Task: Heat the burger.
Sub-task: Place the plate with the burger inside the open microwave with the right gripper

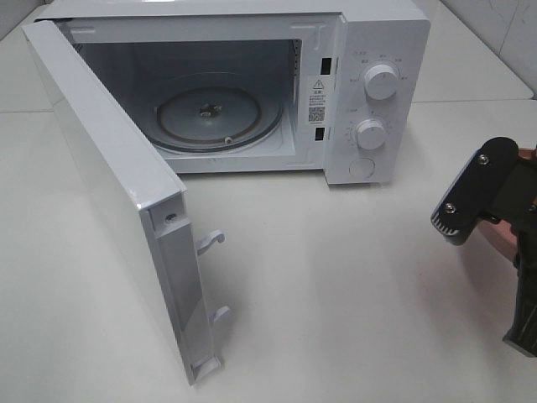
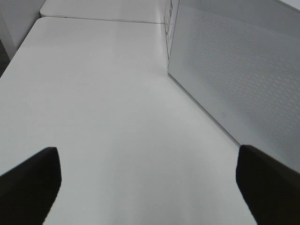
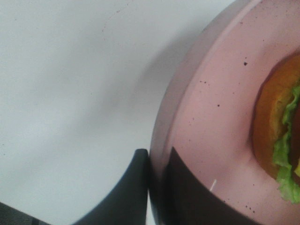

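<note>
- Right hand (image 3: 157,185): pinching the rim of the pink plate (image 3: 211,108), one finger inside and one outside, probably so that the burger (image 3: 279,136) is going untouched. Plate and burger are held up at the far right of the scene, nearer than the microwave (image 1: 369,92).
- Left hand (image 2: 150,183): spread, hovering left of the microwave door (image 1: 109,185).
- Door: standing wide open, exposing the bare glass turntable (image 1: 214,117).
- Worktop (image 1: 336,277): white, matte.

High exterior view down on microwave (image 1: 252,92), table (image 1: 336,277); left wrist high over same table, right wrist close on plate (image 3: 211,117).
</note>
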### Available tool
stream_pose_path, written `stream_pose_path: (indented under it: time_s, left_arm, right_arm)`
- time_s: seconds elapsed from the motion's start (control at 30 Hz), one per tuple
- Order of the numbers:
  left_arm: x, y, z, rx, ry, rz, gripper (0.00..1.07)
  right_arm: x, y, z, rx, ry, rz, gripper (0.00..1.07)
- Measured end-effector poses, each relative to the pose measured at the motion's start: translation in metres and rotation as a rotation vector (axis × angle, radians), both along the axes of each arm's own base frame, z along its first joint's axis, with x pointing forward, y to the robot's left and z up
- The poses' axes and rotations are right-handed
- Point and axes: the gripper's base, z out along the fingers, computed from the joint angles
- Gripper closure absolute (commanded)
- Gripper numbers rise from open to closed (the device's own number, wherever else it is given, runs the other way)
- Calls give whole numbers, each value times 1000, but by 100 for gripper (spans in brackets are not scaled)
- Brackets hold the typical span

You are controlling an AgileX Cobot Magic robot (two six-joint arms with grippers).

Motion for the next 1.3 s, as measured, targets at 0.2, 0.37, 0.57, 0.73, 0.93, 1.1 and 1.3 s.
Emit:
stream_pose_path:
  time_s: [0.2, 0.37, 0.57, 0.73, 0.93, 1.1, 1.3]
  left_arm:
    - [0, 0, 0, 0, 0, 0, 14]
    - [0, 0, 0, 0, 0, 0, 14]
    - [0, 0, 0, 0, 0, 0, 14]
    - [0, 0, 0, 0, 0, 0, 14]
    - [0, 0, 0, 0, 0, 0, 14]
    - [0, 0, 0, 0, 0, 0, 14]
    - [0, 0, 0, 0, 0, 0, 14]
  right_arm:
    - [2, 0, 1, -8, -15, 22, 106]
    - [2, 1, 1, -5, -16, 24, 106]
    - [-6, 12, 0, -17, -9, 89, 106]
    - [-12, 23, 0, -8, -13, 152, 106]
    - [-18, 31, 0, -10, -13, 203, 106]
    - [-23, 37, 1, -21, -26, 261, 106]
    - [-29, 47, 2, -39, -44, 351, 106]
